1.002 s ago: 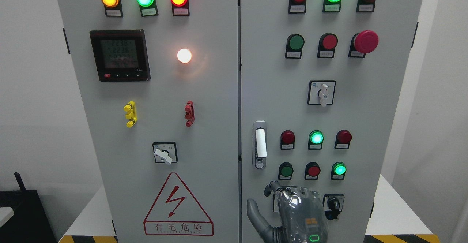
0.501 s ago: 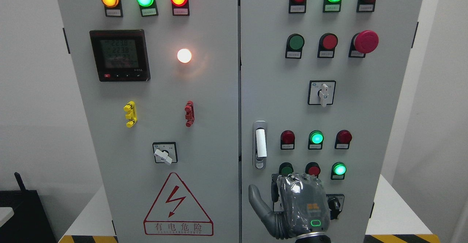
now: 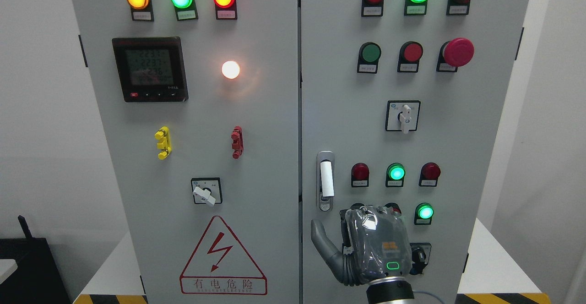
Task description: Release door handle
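The door handle [image 3: 326, 179], a white lever in a silver plate with a lock below it, stands upright at the left edge of the cabinet's right door [image 3: 339, 89]. My right hand [image 3: 341, 222] rises from the bottom edge just below and to the right of the handle, apart from it. I see its back, wrapped in clear plastic. The thumb [image 3: 320, 237] is spread out to the left and the fingers [image 3: 366, 212] point toward the door, holding nothing. The hand covers two round buttons on the panel. The left arm does not show.
Both grey cabinet doors are closed. Lit lamps, push buttons, a red emergency stop [image 3: 458, 52] and rotary switches [image 3: 403, 116] crowd the right door. On the left door are a meter [image 3: 150, 69] and a warning triangle [image 3: 222, 258]. The cabinet stands on a white floor [image 3: 494, 263].
My right hand has risen along the right door, from the bottom edge to just under the handle, and now hides the two lower buttons. The handle has not moved.
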